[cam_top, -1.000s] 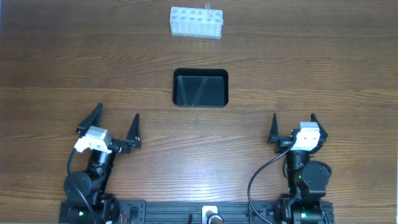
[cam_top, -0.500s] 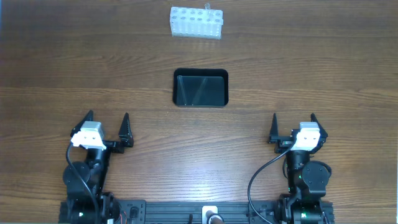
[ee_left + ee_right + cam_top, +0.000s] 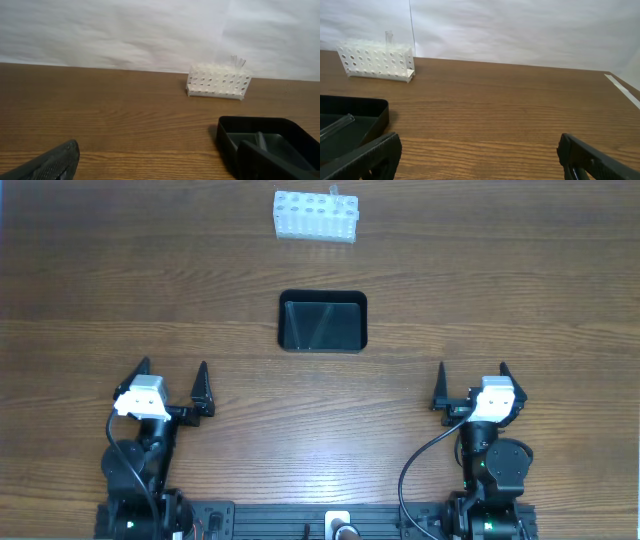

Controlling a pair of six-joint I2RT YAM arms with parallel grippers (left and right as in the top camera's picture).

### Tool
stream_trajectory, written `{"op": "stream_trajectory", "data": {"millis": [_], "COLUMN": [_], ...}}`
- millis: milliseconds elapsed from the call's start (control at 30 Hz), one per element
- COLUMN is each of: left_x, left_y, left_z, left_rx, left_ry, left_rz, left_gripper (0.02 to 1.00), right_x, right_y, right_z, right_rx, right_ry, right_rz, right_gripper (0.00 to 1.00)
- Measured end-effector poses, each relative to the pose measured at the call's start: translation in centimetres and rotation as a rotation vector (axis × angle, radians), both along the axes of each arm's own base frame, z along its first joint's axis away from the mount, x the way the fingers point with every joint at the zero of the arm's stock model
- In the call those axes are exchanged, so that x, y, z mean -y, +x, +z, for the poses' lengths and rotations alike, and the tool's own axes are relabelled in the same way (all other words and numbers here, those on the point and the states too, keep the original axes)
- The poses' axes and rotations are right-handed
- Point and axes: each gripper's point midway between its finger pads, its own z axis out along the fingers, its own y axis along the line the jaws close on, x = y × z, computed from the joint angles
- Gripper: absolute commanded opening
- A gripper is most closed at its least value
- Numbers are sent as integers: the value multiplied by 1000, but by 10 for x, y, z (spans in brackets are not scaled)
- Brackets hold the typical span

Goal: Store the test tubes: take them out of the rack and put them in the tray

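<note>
From above, the white plastic rack [image 3: 314,217], a blocky grid of round holes, sits far up the wood-grain table [image 3: 520,270]. The black tray [image 3: 283,322], a shallow rounded rectangle with glossy walls, lies nearer the arms and well apart from the rack. The left claw [image 3: 173,364] and the right claw [image 3: 471,366] sit close to their bases, each spread wide and holding nothing, so the step in hand reads as the pause before a fetch. In the left wrist view, the rack [image 3: 218,83] shows perforated side walls. One upright tube [image 3: 237,61], thin and clear, stands out of its top at one end. The other holes look empty, though that cannot be told for sure. The tray [image 3: 227,135] is close by, and a pale, clear rod shape lies on its floor. In the right wrist view, a lying tube [image 3: 337,125] rests slanted inside the tray [image 3: 379,117], which suggests that storing is already under way, while the upright tube [image 3: 388,36] waits in the rack [image 3: 376,62]. The next move probably calls for one arm to reach past the tray, narrow its claw on the slim, smooth tube above the rack's top, and draw it straight up. The light rack could otherwise tip or drag, and the rounded, slick wall could slip in a loose hold.
</note>
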Motion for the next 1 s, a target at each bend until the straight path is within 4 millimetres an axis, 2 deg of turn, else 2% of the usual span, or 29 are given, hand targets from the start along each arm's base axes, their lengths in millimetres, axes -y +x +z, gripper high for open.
{"op": "stream_trajectory", "data": {"millis": [600, 667, 833, 900, 1000], "left_x": [0, 0, 0, 0, 0], "left_y": [0, 0, 0, 0, 0], "left_z": [0, 0, 0, 0, 0], "left_rx": [0, 0, -1, -1, -1], "left_ry": [0, 0, 0, 0, 0], "left_rz": [0, 0, 0, 0, 0], "left_gripper": [1000, 998, 1000, 1000, 1000], "right_x": [-2, -3, -9, -13, -24], "right_y": [0, 1, 6, 11, 30], "right_z": [2, 11, 57, 68, 84], "right_rx": [6, 43, 225, 255, 255], "right_ry": [0, 0, -8, -11, -15], "right_rz": [11, 16, 52, 78, 142], "right_gripper": [993, 991, 991, 991, 991]}}
